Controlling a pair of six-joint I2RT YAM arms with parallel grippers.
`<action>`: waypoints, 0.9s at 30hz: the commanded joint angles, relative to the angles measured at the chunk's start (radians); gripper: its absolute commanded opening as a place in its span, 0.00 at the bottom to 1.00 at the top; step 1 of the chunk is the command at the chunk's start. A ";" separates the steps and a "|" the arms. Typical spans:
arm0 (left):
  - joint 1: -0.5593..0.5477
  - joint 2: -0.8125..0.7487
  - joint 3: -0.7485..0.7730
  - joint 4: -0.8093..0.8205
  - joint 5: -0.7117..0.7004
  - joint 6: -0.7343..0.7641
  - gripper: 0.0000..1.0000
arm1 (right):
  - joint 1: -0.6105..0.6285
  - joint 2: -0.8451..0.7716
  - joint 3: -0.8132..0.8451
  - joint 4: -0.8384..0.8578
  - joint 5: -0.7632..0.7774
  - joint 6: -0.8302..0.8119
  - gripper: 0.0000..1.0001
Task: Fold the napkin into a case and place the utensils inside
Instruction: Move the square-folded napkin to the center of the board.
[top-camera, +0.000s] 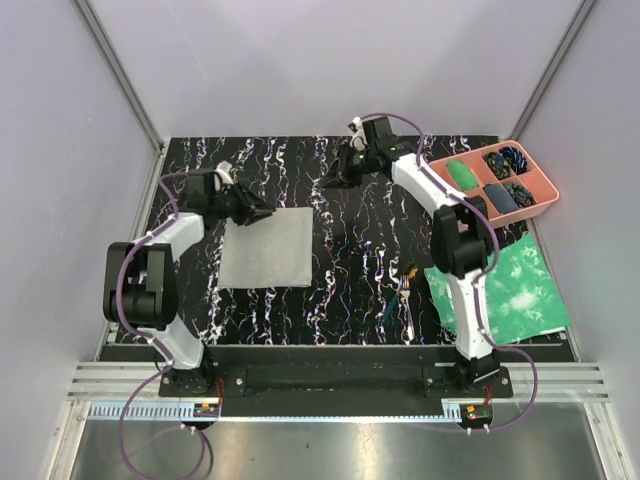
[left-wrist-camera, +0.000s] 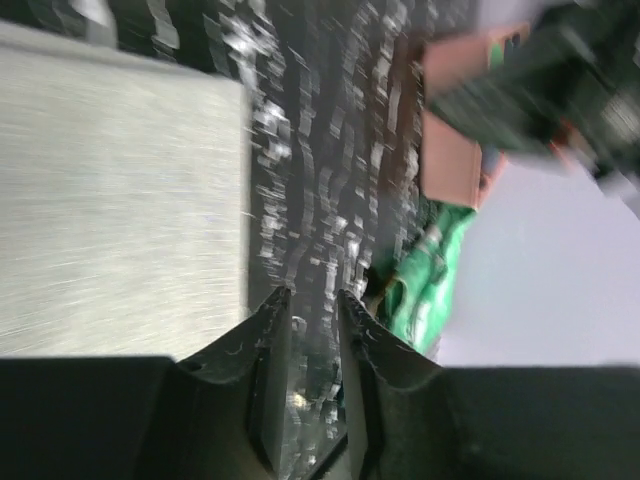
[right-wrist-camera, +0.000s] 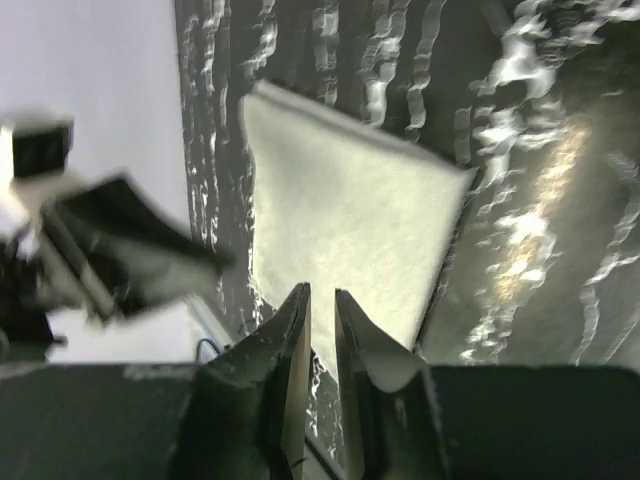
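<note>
Overhead view with two wrist views. One napkin (top-camera: 267, 250), plain grey and lying flat as a near-square, sits left of centre on the black marbled table (top-camera: 350, 250).

Two arms are in view. The left gripper (top-camera: 265, 213) hangs at the napkin's far edge, towards the left corner. In its wrist view its two fingers stand a narrow gap apart with nothing between them, over the dark tabletop just beside the cloth's edge. That view is blurred, but the fingers are held clear above the cloth. The right gripper (top-camera: 328, 181) is apart from the napkin, beyond its far right corner. Its two fingers are likewise parted by a slim gap and hold nothing.

The utensils (top-camera: 405, 295) lie in one small cluster right of centre, well apart from the napkin. One fork and one teal handle are distinguishable; the full count is unclear.

One pink tray (top-camera: 438, 165) with five filled compartments stands at the far right. One green-and-white sheet (top-camera: 515, 290) lies nearer, beside the utensils.
</note>
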 joint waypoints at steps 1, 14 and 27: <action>0.074 -0.079 0.047 -0.292 -0.082 0.183 0.27 | 0.158 -0.216 -0.189 -0.016 0.129 -0.111 0.24; 0.125 -0.107 0.101 -0.493 -0.284 0.316 0.24 | 0.445 -0.170 -0.358 0.104 0.322 -0.078 0.00; 0.088 0.050 0.018 -0.406 -0.468 0.232 0.14 | 0.447 -0.192 -0.534 0.161 0.399 -0.135 0.00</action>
